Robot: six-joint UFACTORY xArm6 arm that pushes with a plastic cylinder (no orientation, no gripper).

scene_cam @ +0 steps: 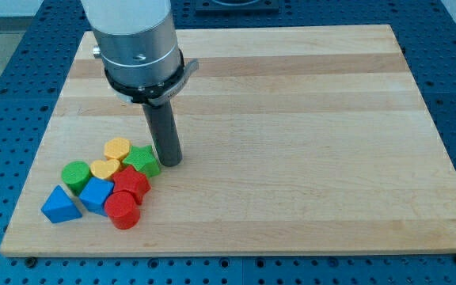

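We see the wooden counter (291,119), broad and pale, on a blue perforated base (6,87). We carry no claw, only a dark rod (163,131); my tip (171,163) sits just beside the green star block (142,161), at its right. Clustered at lower left: yellow blocks (117,148) (105,169), green cylinder (75,175), blue blocks (60,205) (96,194), red blocks (131,184) (123,210). They look light, rigid, easily slid by a side nudge.

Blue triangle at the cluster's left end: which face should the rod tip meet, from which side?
Judging by the layout, the blue triangular block's left or bottom face, both open. Its right side abuts the blue block and green cylinder. My tip is across the cluster, beside the green star-like block.
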